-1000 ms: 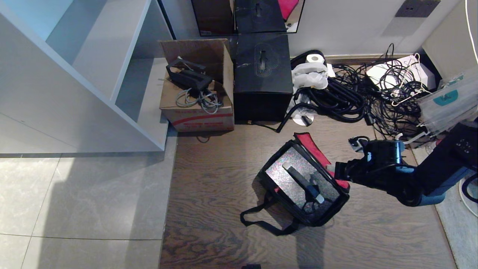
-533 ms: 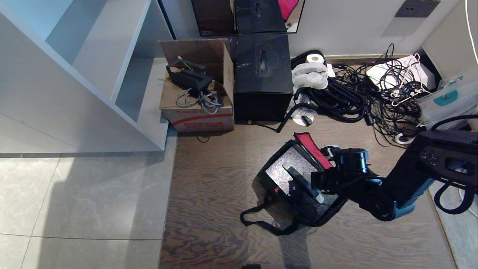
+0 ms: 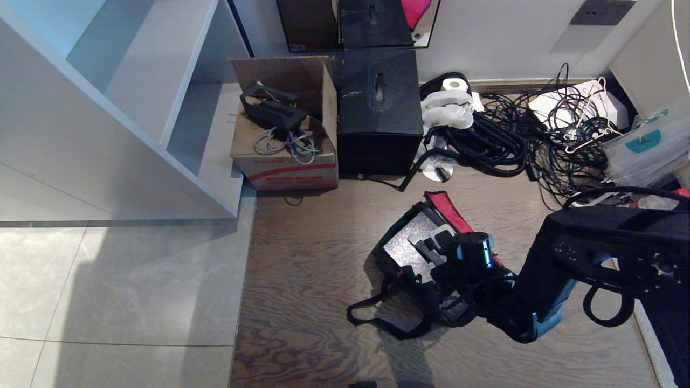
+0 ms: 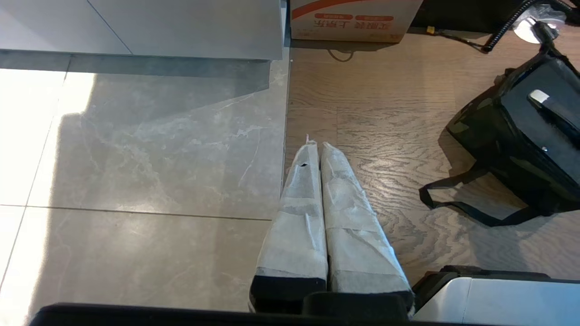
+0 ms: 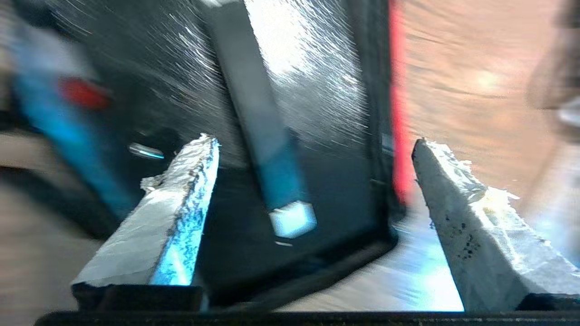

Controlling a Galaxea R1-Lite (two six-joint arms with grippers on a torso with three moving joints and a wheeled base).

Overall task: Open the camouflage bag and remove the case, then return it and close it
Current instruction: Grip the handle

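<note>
Hovering over one open bag (image 3: 389, 262) holding one case (image 3: 405, 243), right gripper (image 5: 312, 154) spread wide; left gripper (image 4: 316, 147) pressed together; carton (image 3: 285, 161) at eleven, lettering unreadable.

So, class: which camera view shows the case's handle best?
The right wrist view: the handle fills the frame between the open right pincer. The head view has it partly hidden by the arm; the left wrist view shows one end.

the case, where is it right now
In the head view the case lies inside the open camouflage bag on the wood floor, right of centre, with the open right gripper above its handle.
</note>
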